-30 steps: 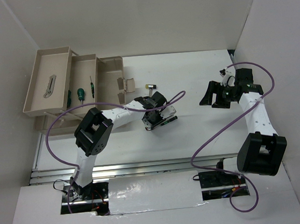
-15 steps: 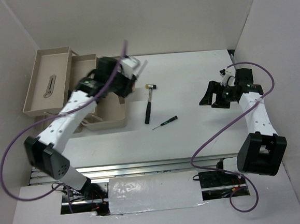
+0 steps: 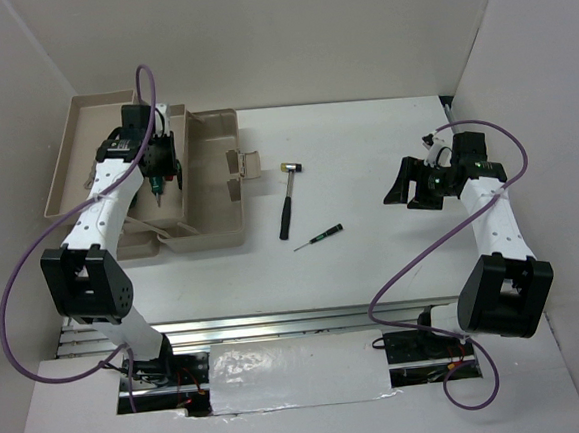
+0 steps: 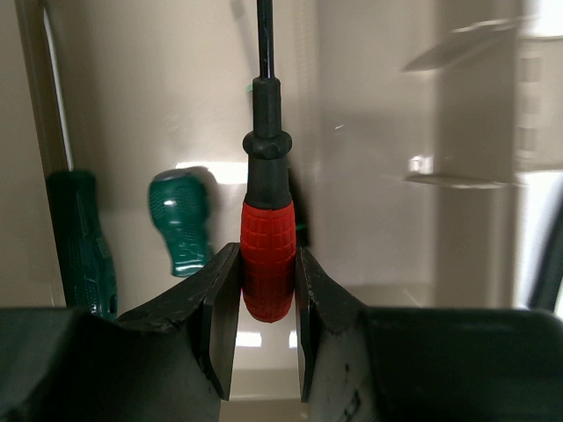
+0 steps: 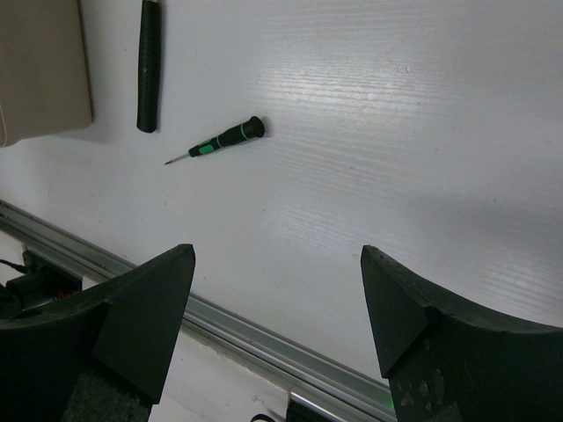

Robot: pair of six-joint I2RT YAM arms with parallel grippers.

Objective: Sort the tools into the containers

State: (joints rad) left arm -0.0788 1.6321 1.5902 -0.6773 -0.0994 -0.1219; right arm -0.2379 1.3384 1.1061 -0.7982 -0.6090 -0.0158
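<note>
My left gripper (image 3: 154, 167) (image 4: 266, 264) is shut on a red-handled screwdriver (image 4: 267, 224) and holds it over the middle tray (image 3: 184, 119) of the beige toolbox, its shaft pointing away from the wrist camera. Two green-handled screwdrivers (image 4: 180, 220) (image 4: 84, 242) lie in that tray beside it. My right gripper (image 3: 414, 193) (image 5: 277, 264) is open and empty above the table at the right. A black-handled mallet (image 3: 287, 205) (image 5: 149, 66) and a small black-and-green screwdriver (image 3: 319, 236) (image 5: 224, 138) lie on the table in the middle.
The toolbox has a far-left tray (image 3: 65, 164) and a deeper base (image 3: 218, 202) with a pale latch (image 3: 245, 165). My left arm crosses the far-left tray and hides much of it. White walls enclose the table. A metal rail (image 5: 264, 330) runs along the near edge.
My left arm has swung from the middle of the table to over the toolbox trays, carrying the red screwdriver. The mallet and small screwdriver are now uncovered. The right arm has not moved.
</note>
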